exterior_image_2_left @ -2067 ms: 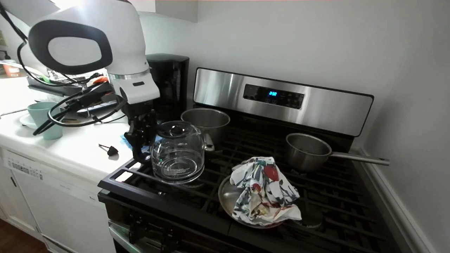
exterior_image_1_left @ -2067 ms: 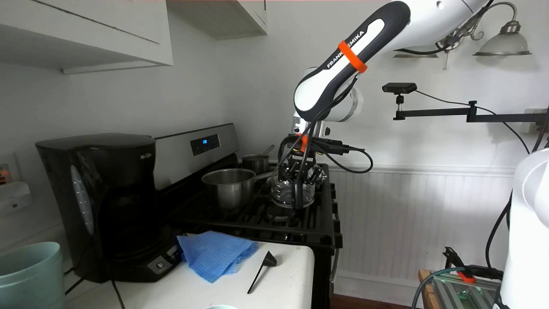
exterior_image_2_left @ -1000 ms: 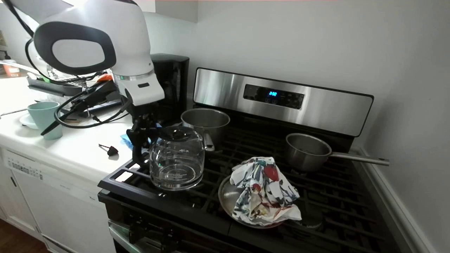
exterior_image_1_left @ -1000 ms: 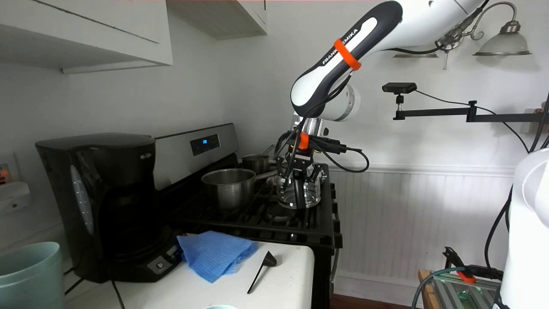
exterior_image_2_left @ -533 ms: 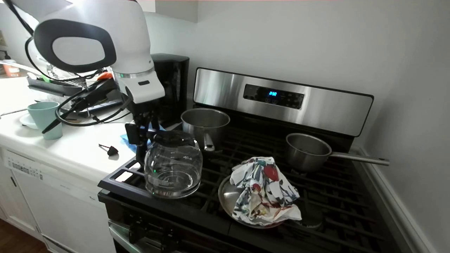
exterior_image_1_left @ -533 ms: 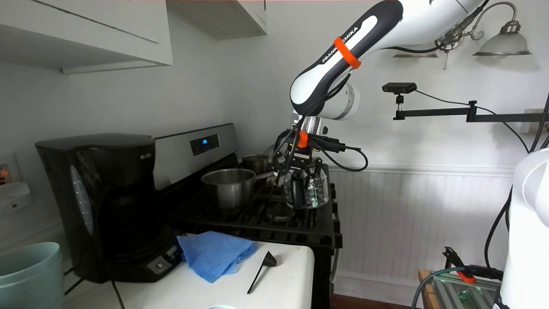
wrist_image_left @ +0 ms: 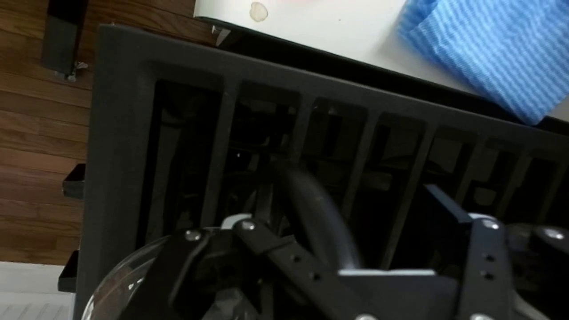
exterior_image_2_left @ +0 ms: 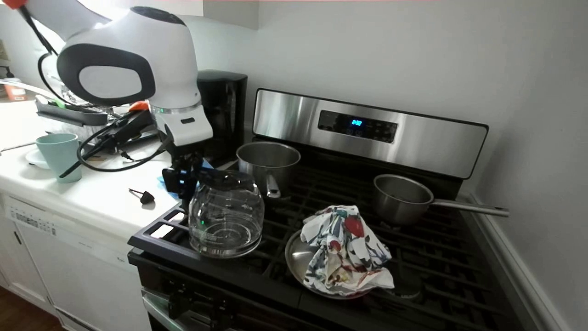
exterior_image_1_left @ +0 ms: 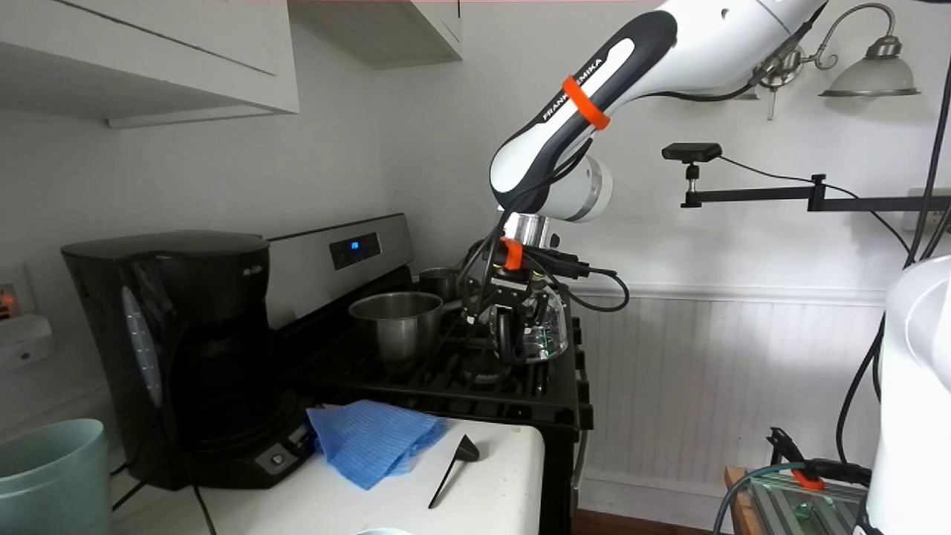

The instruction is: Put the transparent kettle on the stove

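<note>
The transparent kettle (exterior_image_2_left: 225,220), clear glass with a dark lid, stands on the grates of the black stove (exterior_image_2_left: 275,285), close to its front corner on the counter side. Its black handle (exterior_image_1_left: 506,338) faces the counter. Over that handle is my gripper (exterior_image_1_left: 501,319), pointing down, its fingers spread apart. Looking from the wrist, the curved handle (wrist_image_left: 318,213) lies between the parted fingers of the gripper (wrist_image_left: 355,213), nearer one of them, with a dark gap on the far side. Only a rim of the kettle's glass (wrist_image_left: 118,284) shows there; my linkage hides the rest.
A steel pot (exterior_image_2_left: 268,158) sits behind the kettle. Beside it are a pan (exterior_image_2_left: 298,257) with a flowered cloth (exterior_image_2_left: 344,257) and a long-handled saucepan (exterior_image_2_left: 399,197). On the white counter (exterior_image_1_left: 505,490) are a coffee maker (exterior_image_1_left: 193,349), a blue cloth (exterior_image_1_left: 375,438) and a black scoop (exterior_image_1_left: 464,449).
The kettle shifted toward the stove's front edge up to half a second ago, then stayed put. My gripper's fingers have parted from the handle, and the arm has moved slightly sideways.
</note>
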`<state>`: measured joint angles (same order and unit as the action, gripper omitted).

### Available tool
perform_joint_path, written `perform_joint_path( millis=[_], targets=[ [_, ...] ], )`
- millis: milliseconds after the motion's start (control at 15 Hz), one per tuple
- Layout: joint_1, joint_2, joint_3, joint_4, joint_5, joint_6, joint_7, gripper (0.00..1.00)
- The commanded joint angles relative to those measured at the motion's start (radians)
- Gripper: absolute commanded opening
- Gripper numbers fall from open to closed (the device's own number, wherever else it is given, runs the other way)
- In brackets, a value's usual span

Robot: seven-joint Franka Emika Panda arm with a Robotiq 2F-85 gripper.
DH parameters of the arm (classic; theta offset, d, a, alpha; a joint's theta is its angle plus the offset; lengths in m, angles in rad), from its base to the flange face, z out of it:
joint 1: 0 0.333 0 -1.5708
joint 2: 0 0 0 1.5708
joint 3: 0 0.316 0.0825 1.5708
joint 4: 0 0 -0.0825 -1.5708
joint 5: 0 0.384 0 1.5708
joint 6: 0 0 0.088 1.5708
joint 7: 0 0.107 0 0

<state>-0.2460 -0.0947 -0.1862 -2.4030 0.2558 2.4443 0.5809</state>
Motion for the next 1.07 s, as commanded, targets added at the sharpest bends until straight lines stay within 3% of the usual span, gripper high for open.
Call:
perform_joint_path(
  millis=[0, 467, 1000],
  targets=[
    [0.005, 0.002, -0.006, 0.010, 0.011, 0.009, -0.006, 1.00],
    [-0.010, -0.052, 0.002, 0.013, -0.101, -0.097, 0.090, 1.00],
    [-0.033, -0.182, 0.055, 0.059, -0.383, -0.350, 0.355, 1.00]
  ],
)
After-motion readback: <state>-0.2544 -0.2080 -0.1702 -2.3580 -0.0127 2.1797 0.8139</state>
